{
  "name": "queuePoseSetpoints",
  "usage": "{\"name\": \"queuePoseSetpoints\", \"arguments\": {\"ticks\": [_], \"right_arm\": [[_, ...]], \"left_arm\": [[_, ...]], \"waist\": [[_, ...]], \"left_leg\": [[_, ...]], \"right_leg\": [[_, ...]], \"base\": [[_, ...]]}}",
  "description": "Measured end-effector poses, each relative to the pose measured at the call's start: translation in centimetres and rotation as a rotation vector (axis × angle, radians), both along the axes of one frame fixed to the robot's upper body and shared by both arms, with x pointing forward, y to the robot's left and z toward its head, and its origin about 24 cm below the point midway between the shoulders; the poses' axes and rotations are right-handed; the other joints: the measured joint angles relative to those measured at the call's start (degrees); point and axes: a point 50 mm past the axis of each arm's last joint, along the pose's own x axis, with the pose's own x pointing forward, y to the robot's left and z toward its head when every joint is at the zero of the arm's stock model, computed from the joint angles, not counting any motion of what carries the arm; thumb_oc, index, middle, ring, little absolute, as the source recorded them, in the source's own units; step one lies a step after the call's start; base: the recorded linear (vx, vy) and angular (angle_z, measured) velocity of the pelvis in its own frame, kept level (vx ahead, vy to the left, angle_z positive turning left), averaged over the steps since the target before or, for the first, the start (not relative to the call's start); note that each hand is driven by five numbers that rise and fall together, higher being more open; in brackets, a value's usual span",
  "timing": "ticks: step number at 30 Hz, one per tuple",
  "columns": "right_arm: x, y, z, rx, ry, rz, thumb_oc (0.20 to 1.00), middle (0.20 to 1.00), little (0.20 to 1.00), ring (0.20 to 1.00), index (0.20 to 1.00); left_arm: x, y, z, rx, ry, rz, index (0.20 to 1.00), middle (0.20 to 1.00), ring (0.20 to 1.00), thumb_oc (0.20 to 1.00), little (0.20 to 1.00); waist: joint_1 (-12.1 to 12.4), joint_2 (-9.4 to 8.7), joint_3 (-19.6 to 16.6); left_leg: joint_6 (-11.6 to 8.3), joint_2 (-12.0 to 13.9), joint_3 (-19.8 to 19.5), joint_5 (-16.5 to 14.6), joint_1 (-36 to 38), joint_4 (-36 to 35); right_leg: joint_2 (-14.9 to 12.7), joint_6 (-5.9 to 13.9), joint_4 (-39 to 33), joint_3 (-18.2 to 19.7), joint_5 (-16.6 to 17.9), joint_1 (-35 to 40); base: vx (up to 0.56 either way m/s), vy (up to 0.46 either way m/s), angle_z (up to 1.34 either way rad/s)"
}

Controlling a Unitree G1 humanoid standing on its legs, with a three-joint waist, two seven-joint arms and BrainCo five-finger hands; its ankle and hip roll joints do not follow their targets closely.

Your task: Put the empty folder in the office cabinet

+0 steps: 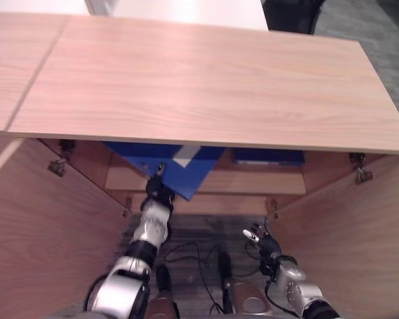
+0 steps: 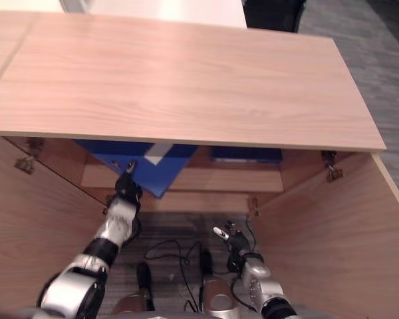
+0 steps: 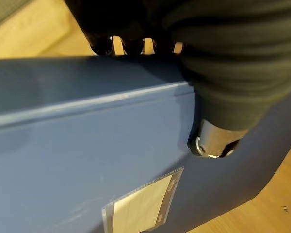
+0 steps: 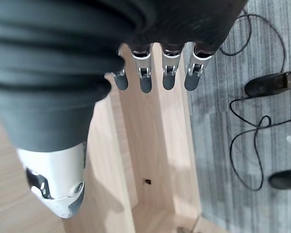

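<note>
The blue folder (image 1: pixel 183 169) leans tilted at the mouth of the wooden office cabinet (image 1: pixel 199 86), its upper part hidden under the cabinet's top board. My left hand (image 1: pixel 158 189) is shut on its lower corner. In the left wrist view the thumb (image 3: pixel 212 143) presses the folder's (image 3: pixel 87 160) blue face beside a clear label pocket (image 3: pixel 140 204), and the fingers (image 3: pixel 128 46) hook over its far edge. My right hand (image 1: pixel 261 238) hangs low in front of the cabinet, open and holding nothing, its fingers (image 4: pixel 167 77) straight.
Both cabinet doors stand open, the left door (image 1: pixel 46 219) and the right door (image 1: pixel 352 212) flanking my arms. Another blue folder (image 1: pixel 269 157) lies inside on the right above the shelf (image 1: pixel 253 183). Grey carpet (image 4: pixel 233 111) lies below.
</note>
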Motion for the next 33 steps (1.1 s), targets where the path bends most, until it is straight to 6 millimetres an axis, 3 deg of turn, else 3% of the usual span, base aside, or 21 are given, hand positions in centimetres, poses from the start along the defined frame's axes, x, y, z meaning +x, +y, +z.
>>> {"name": "queuePoseSetpoints", "arguments": {"ticks": [4,10,13,21,23,25,27,28,31,33], "right_arm": [[0.1,0.5,0.1,0.001,-0.011,0.037,1.0,1.0,1.0,1.0,1.0],[0.5,0.2,0.6,-0.009,-0.039,0.044,1.0,1.0,1.0,1.0,1.0],[0.7,0.3,0.8,0.019,-0.058,0.026,1.0,1.0,1.0,1.0,1.0],[0.4,0.6,0.7,0.027,-0.057,0.038,1.0,1.0,1.0,1.0,1.0],[0.3,0.6,0.7,0.042,-0.055,0.027,1.0,1.0,1.0,1.0,1.0],[0.3,0.6,0.6,0.042,-0.054,0.028,1.0,1.0,1.0,1.0,1.0],[0.7,0.6,0.9,0.039,-0.067,0.028,1.0,1.0,1.0,1.0,1.0],[0.9,0.4,1.1,0.034,-0.075,0.026,1.0,1.0,1.0,1.0,1.0],[1.5,-0.3,1.5,0.018,-0.091,0.006,1.0,1.0,1.0,1.0,1.0],[1.8,-0.2,1.8,0.015,-0.1,0.0,1.0,1.0,1.0,1.0,1.0]], "left_arm": [[1.4,1.7,1.8,0.055,-0.008,0.044,0.2,0.2,0.2,0.2,0.2],[2.6,2.3,3.7,0.049,-0.03,0.085,0.2,0.2,0.2,0.2,0.2],[3.1,3.5,4.3,-0.013,-0.011,0.158,0.2,0.2,0.2,0.2,0.2],[3.2,5.4,5.2,-0.191,-0.034,0.3,0.2,0.2,0.2,0.2,0.2],[3.1,5.4,5.2,-0.24,-0.044,0.319,0.2,0.2,0.2,0.2,0.2],[3.3,5.2,5.6,-0.281,-0.062,0.33,0.2,0.2,0.2,0.2,0.2],[3.7,4.9,6.6,-0.305,-0.087,0.331,0.2,0.2,0.2,0.2,0.2],[3.6,4.9,6.4,-0.323,-0.079,0.341,0.2,0.2,0.2,0.2,0.2],[3.7,3.6,6.0,-0.371,-0.06,0.333,0.2,0.2,0.2,0.2,0.2],[3.9,3.3,6.3,-0.369,-0.066,0.323,0.2,0.2,0.2,0.2,0.2]], "waist": [[-1.2,-0.03,1.22],[-1.69,0.0,2.31],[-3.22,-0.08,2.35],[-3.86,-1.15,2.95],[-3.85,-1.74,3.25],[-3.14,-3.3,4.03],[-2.1,-6.13,6.34],[-1.78,-6.25,7.24],[-1.09,-5.9,7.86],[-0.78,-6.24,8.12]], "left_leg": [[-0.28,0.97,0.14,0.0,-0.57,0.0],[-0.37,1.76,-0.32,-0.04,-0.51,0.0],[-0.66,1.98,-0.62,-0.25,-0.51,0.0],[-1.47,3.21,-1.09,-0.44,-0.55,0.02],[-1.84,3.53,-1.4,-0.58,-0.66,0.41],[-2.42,3.58,-2.25,-0.95,-2.77,4.07],[-3.5,3.58,-4.08,-0.56,-8.83,13.51],[-3.71,3.89,-3.99,-0.4,-9.08,14.64],[-4.77,4.53,-2.35,0.25,-12.21,18.3],[-4.58,4.6,-0.12,-0.46,-13.88,19.12]], "right_leg": [[0.99,-0.45,-0.02,-0.23,0.37,-0.59],[1.71,-0.46,-0.04,-0.8,0.5,-0.33],[1.78,-0.3,-0.04,-1.77,0.57,-0.06],[3.25,-0.44,0.78,-1.76,0.43,-0.34],[3.54,-1.35,2.74,-1.77,-1.64,-0.98],[3.51,-3.5,6.14,-1.85,-5.07,-2.38],[2.85,-5.39,12.0,-2.79,-7.23,-4.96],[3.18,-5.39,13.98,-3.16,-8.49,-5.05],[2.35,-8.11,18.04,-5.28,-12.52,-6.06],[2.08,-9.38,17.86,-5.44,-12.72,-6.14]], "base": [[0.01,-0.02,-0.02],[0.02,-0.037,0.03],[0.04,-0.067,0.08],[0.02,-0.076,0.0],[0.01,-0.139,0.08],[-0.04,-0.172,0.26],[-0.01,-0.113,0.51],[0.03,-0.057,0.52],[0.09,-0.02,0.46],[0.13,0.05,0.18]]}}
